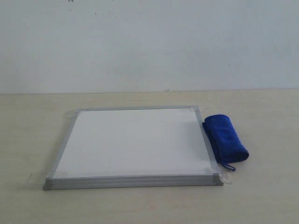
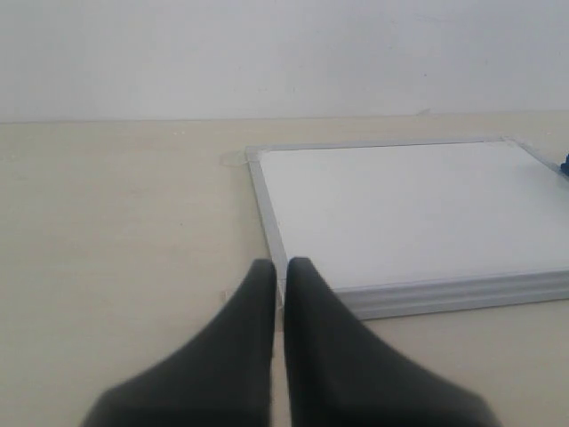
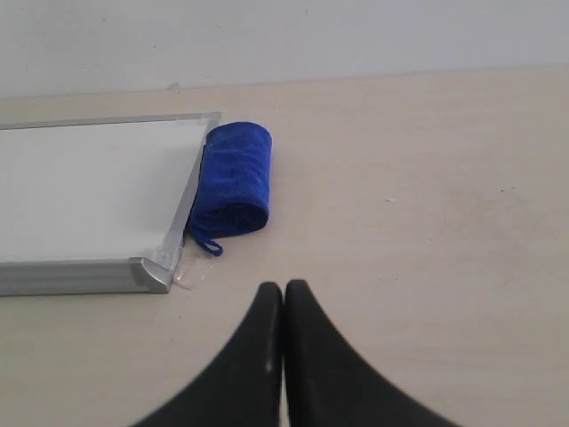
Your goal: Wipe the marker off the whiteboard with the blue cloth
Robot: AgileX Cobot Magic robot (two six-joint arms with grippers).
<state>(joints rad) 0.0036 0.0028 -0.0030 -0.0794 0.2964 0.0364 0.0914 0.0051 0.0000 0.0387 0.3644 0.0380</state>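
The whiteboard [image 1: 135, 142] lies flat on the table, silver-framed, with clear tape tabs at its corners. Its white face shows no red marker line in any view. The blue cloth [image 1: 224, 138] lies rolled up against the board's right edge, a small loop sticking out at its near end. Neither gripper appears in the exterior view. My left gripper [image 2: 281, 269] is shut and empty, hovering near the board's [image 2: 409, 213] front left corner. My right gripper [image 3: 283, 292] is shut and empty, a short way in front of the cloth [image 3: 233, 178] and the board's [image 3: 89, 187] front right corner.
The pale wooden table [image 1: 261, 196] stretches around the board on all sides. A plain white wall [image 1: 149, 42] rises behind its back edge.
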